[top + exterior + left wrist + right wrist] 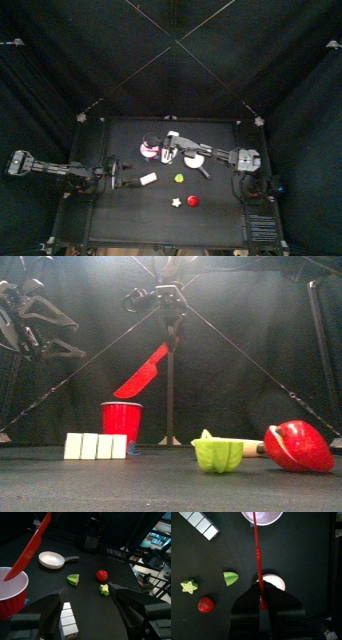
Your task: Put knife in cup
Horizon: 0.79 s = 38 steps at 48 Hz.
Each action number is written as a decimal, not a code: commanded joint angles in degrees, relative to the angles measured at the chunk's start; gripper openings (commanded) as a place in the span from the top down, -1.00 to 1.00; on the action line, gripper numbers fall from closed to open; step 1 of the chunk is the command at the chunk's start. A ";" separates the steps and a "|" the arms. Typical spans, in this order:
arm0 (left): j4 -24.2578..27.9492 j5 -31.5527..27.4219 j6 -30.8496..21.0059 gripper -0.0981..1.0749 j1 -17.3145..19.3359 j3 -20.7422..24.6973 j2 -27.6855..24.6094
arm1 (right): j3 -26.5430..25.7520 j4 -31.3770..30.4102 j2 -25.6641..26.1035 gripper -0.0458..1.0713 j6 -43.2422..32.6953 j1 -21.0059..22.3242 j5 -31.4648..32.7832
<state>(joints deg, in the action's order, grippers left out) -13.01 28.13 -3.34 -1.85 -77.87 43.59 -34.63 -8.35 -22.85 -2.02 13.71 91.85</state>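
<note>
Two black jaws of my right gripper (261, 604) are pinched on the handle end of the thin, straight red plastic knife (256, 552). From the right wrist camera I see the blade run straight out to the rim of the cup (263, 517), whose inside looks pale pink from above. The front view gives what that one cannot: the cup (122, 420) is a red plastic tumbler, and the knife (143, 374) hangs tilted above it, its tip just over the rim. On the left wrist camera the knife (30, 546) slants down with its tip at the cup's (12, 592) mouth; I cannot tell whether it touches.

My left gripper (87, 612) rests with its jaws spread wide, holding nothing, near a row of white blocks (67, 620). Only this view shows the white dish (51, 559) clear of the arm, with a green wedge (73, 579), a red ball (101, 575) and a yellow-green star (104, 589) nearer the camera.
</note>
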 commanded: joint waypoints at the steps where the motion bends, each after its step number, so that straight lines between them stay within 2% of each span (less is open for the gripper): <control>1: 0.09 0.35 0.09 -0.86 -0.09 0.62 -0.09 | -1.76 0.09 1.05 0.27 0.09 0.88 0.00; 14: 0.09 0.35 0.09 -0.86 0.09 0.44 -0.09 | -4.13 0.18 -0.97 0.27 0.18 1.67 0.00; 27: 0.00 0.35 0.09 -0.86 0.26 0.18 -0.09 | -9.05 1.67 -4.66 0.27 0.18 2.37 0.62; 38: 0.00 0.35 0.09 -0.86 0.26 0.09 -0.09 | -9.32 2.55 -5.36 0.27 0.18 2.99 0.88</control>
<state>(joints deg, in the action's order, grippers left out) -13.10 28.13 -3.34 -1.67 -78.40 43.68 -42.45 -5.89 -29.71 -1.93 16.08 92.64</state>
